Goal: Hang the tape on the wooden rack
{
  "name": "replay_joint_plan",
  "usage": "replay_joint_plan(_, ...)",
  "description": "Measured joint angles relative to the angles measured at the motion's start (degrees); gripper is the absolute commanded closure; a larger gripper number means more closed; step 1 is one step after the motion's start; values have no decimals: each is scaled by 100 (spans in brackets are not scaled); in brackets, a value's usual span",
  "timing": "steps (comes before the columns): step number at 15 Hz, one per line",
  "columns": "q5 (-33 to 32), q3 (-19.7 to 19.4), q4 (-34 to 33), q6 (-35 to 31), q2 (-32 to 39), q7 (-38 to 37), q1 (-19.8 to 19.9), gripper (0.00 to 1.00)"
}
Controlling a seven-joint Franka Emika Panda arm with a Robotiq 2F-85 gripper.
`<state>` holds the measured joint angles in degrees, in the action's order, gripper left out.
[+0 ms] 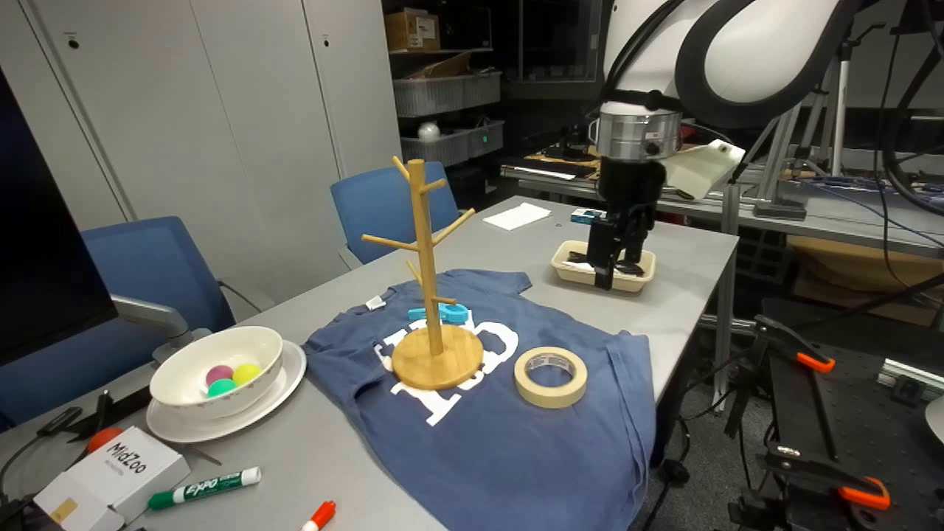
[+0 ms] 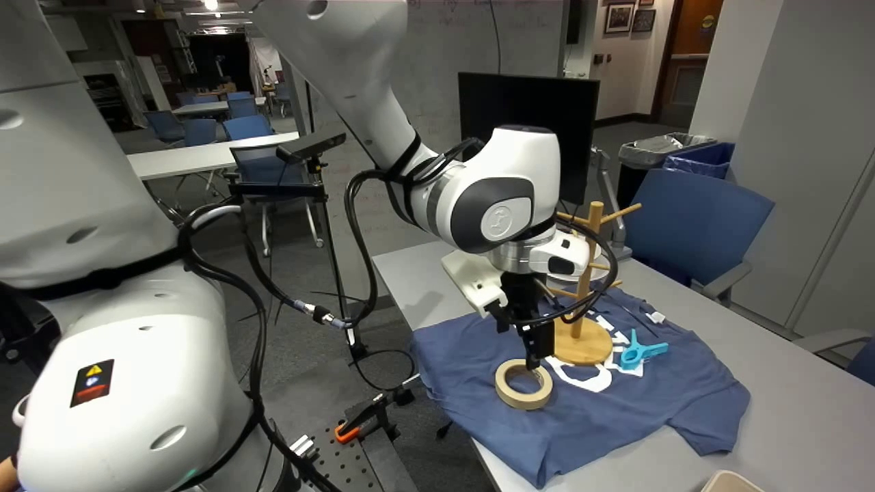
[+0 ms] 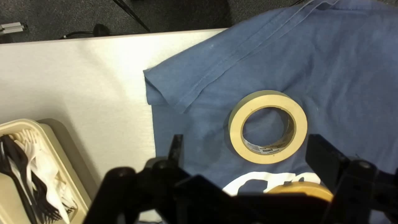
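One tape (image 1: 549, 397) is seen in an exterior view lying flat on the blue shirt (image 1: 531, 457), near the base of the upright wooden rack (image 1: 426, 258), gripper (image 1: 618, 269) pointed down and well apart from both. In an exterior view, part of the tape's rim is covered by the gripper, and the cyan clamp (image 2: 637, 352) is shown beside the rack's base. In the wrist view, fingers (image 3: 325, 161) are spread apart, tape framed in the gap, cutlery tray (image 3: 63, 168) caught lower left.

The rack (image 1: 428, 284) is smooth wood, the shirt (image 1: 509, 435) matt cloth.
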<state>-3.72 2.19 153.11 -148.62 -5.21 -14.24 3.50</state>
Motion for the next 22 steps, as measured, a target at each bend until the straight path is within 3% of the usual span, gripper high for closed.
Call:
replay_joint_plan(4,-7,1,-12,-196,316,0,-4,0)
replay_joint_plan(12,-27,-90,-550,-1214,1776,0,-181,0)
replay_joint_plan(18,101,-191,-1284,-1294,2837,11,-331,0)
replay_joint_plan(22,102,-196,-1402,-1294,3004,11,-332,0)
